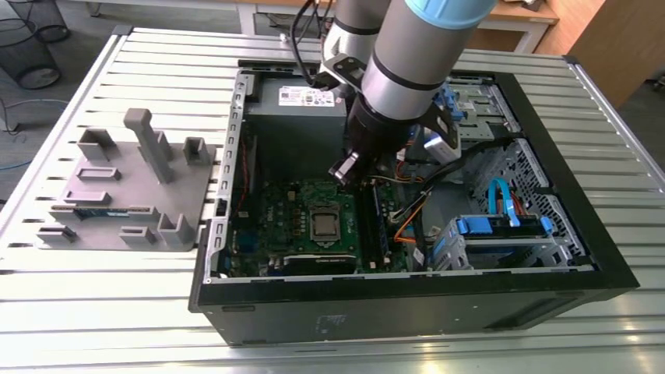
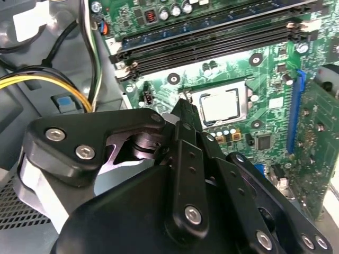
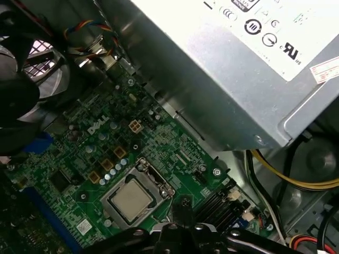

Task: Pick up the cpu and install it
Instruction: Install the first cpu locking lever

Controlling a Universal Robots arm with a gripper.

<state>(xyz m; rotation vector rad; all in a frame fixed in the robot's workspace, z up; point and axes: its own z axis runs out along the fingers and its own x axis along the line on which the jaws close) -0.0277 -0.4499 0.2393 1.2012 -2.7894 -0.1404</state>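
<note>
The cpu (image 3: 131, 200) has a shiny, smooth metal top. The big box (image 3: 212, 90) is dull grey metal. The surface (image 1: 104, 312) is bright ribbed metal.

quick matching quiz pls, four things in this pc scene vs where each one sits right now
Things:
1. cpu
2. power supply box
3. grey fixture
4. hand

Places:
A. on the slatted table, at the exterior view's left of the case
B. hanging above the motherboard, inside the case
C. in the socket on the motherboard
D. at the case's far end in the exterior view

Pairs: 1-C, 2-D, 3-A, 4-B
</note>
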